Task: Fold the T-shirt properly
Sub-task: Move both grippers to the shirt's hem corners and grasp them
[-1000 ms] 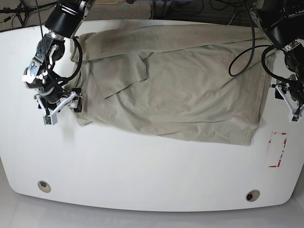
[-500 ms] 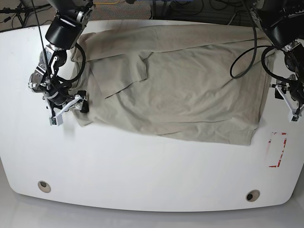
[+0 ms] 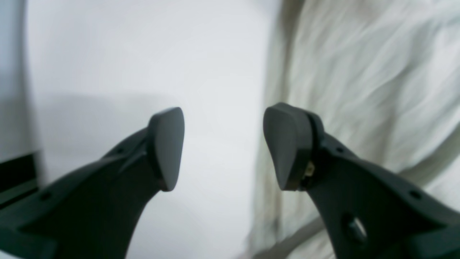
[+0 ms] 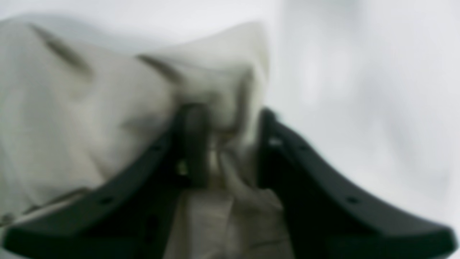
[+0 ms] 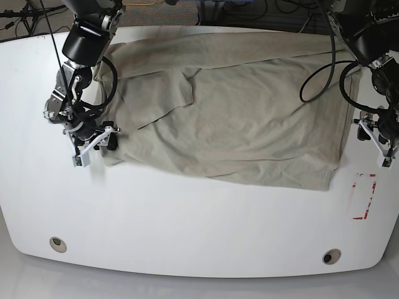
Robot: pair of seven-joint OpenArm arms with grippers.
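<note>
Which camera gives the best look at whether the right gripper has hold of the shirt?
The right wrist view: though blurred, it shows the right gripper closed around bunched cloth of the T-shirt. The base view shows that gripper small at the shirt's corner. The left wrist view does not show it.

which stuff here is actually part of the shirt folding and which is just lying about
Part of the job:
T-shirt
right gripper, fabric bunched between its fingers
left gripper, open beside the shirt's edge

Lying about:
red-marked patch on the table
cables
</note>
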